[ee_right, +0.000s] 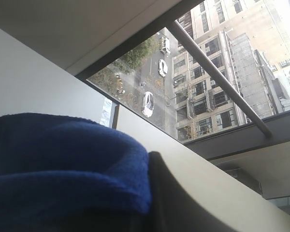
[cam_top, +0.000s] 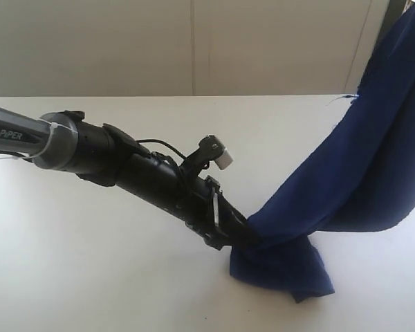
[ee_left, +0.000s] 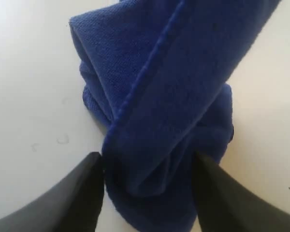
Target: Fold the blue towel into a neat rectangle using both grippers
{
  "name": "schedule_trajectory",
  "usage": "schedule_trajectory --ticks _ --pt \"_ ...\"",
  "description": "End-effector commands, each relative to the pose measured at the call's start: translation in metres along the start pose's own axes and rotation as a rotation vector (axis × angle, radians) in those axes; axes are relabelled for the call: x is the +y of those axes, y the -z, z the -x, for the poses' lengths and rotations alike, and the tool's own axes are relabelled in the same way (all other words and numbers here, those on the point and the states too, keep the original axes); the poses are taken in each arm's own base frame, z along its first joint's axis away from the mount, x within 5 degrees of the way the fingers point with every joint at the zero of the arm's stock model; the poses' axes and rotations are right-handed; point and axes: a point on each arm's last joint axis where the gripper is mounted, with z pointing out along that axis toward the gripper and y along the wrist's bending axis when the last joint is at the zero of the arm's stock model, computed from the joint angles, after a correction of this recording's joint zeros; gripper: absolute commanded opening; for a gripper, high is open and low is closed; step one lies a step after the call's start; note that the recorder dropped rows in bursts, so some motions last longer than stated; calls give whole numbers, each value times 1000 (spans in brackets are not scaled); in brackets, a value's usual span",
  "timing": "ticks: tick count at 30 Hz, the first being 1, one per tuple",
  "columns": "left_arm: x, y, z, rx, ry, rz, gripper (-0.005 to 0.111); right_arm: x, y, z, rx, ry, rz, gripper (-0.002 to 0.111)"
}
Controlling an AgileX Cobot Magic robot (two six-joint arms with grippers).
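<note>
Blue towel (cam_top: 360, 173) strung from the tabletop up to the far right, a gripper at each end.
Nearest, the towel's lower end sits bunched on the white table (cam_top: 90, 277); the left gripper (ee_left: 146, 157) is right down on it, fingers (ee_left: 82, 193) spread wide either side of the bunch, cloth filling the gap between them; the left arm (cam_top: 145, 176) slants in from the left; further back the towel rises in a sagging sweep out of the top right corner; up there the right gripper (ee_right: 152, 193) is clamped on the towel, mostly buried under a fold; beyond it, a window (ee_right: 208, 72).
</note>
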Motion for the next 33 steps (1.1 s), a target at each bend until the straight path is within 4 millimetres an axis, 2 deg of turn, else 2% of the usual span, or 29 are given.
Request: schedule_trajectory --ticks 1,3,4,7,13,16,20,26,30,33 --pt "1 -3 -1 -14 14 -19 44 -5 2 1 -12 -5 -21 0" --pt "2 -4 -3 -11 18 -23 30 -5 2 0 -9 -5 -21 0" --pt "2 -4 -3 -11 18 -21 19 -5 2 0 -9 -5 -21 0" --pt "1 -4 -2 -10 30 -30 0 -6 3 0 -10 -7 -22 0" --pt "-12 16 12 41 -60 -9 0 -6 3 0 -10 -5 -26 0" --pt "-20 44 23 147 -147 109 0 -6 3 0 -10 -5 -26 0" --pt "-43 90 45 229 -290 254 0 -6 3 0 -10 -5 -26 0" --pt "-68 125 64 191 -379 331 0 -6 3 0 -10 -5 -26 0" --pt "-74 128 69 147 -352 310 0 -6 3 0 -10 -5 -26 0" --pt "-70 114 59 170 -282 219 9 -6 3 0 -10 -4 -30 0"
